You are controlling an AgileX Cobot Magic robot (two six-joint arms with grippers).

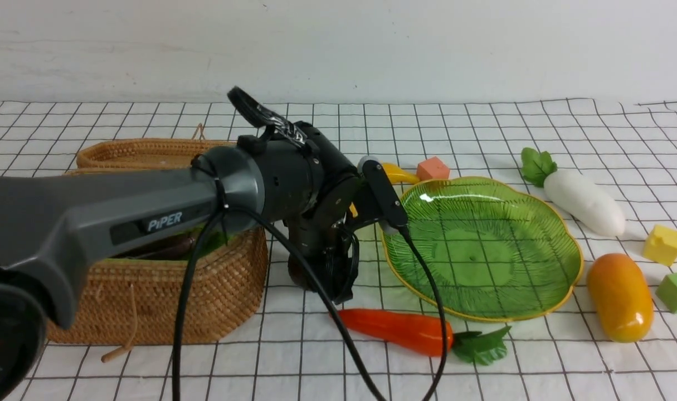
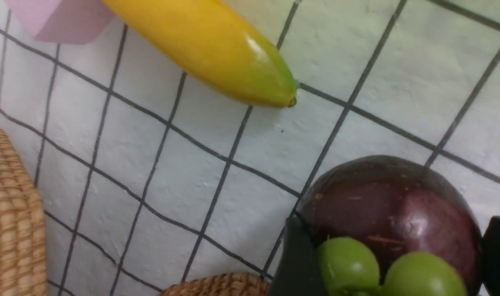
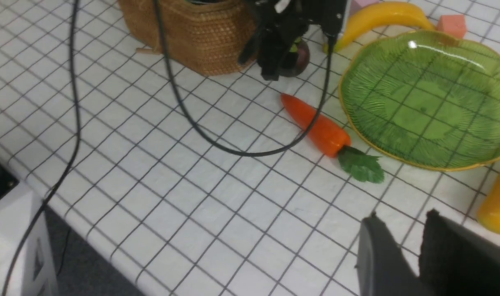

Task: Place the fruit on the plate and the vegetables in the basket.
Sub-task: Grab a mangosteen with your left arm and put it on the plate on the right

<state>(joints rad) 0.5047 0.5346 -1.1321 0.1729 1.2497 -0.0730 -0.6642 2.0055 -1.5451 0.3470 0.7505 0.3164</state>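
Left wrist view, unlike front, shows left hand (image 2: 394,234) straddling the mangosteen (image 2: 381,197); whether clenched, cannot tell.

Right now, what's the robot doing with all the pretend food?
The robot's left gripper is down between the basket and the plate, with its fingers on either side of the small purple fruit, which is down close to the cloth. I cannot tell if it is squeezing yet. The plate has nothing on it. The banana, mango, carrot and radish lie around it. The right gripper hangs empty.
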